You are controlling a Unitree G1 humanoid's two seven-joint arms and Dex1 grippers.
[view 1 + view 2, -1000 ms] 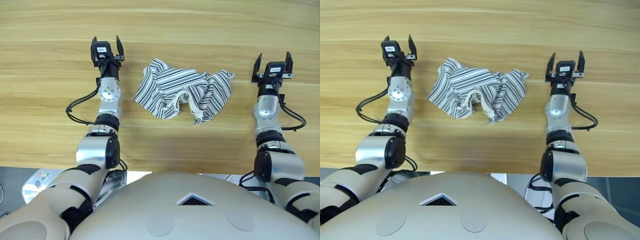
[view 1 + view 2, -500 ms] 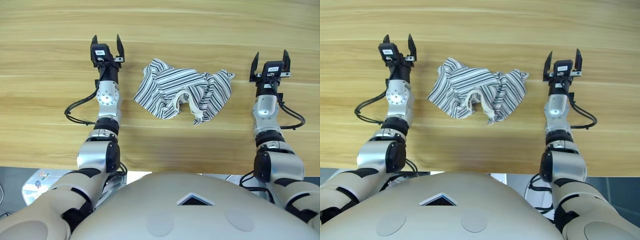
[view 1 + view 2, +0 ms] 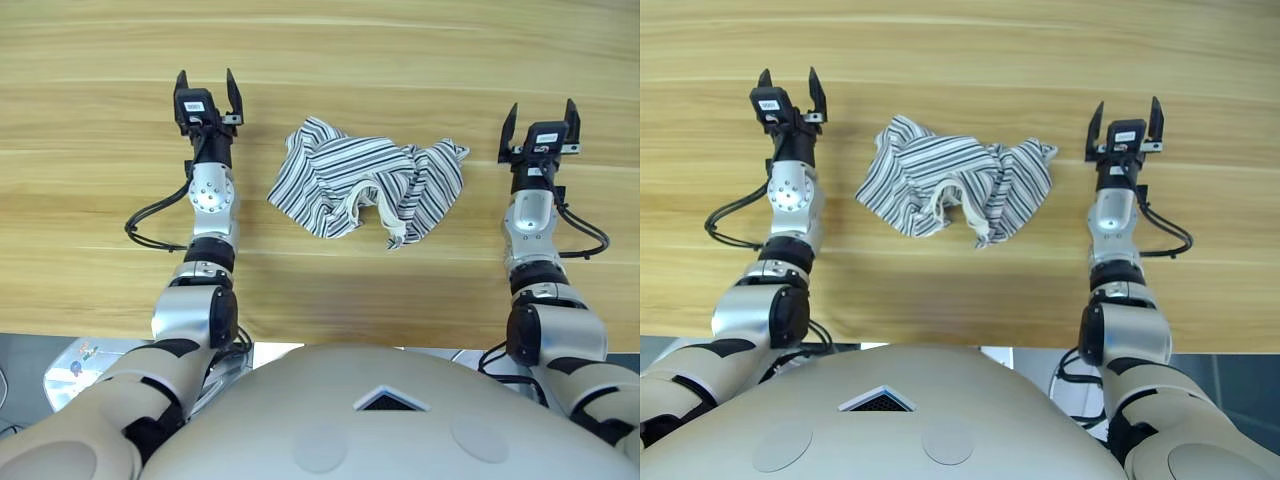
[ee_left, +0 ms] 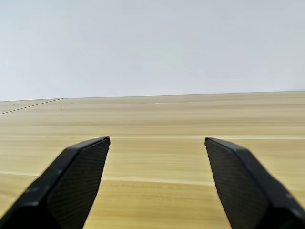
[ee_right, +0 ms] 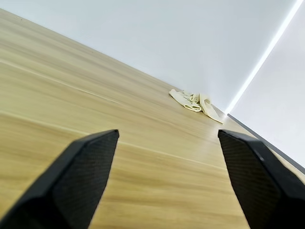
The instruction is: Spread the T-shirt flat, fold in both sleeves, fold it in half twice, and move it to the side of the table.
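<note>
Since a second ago my left gripper has crept forward and a touch outward, away from the T-shirt; my right gripper has edged forward too. Both have their fingers spread wide with nothing between them, over the bench. I see the striped T-shirt crumpled in a heap between the two, apart from both. A pale crumpled cloth lies far off on the bench.
</note>
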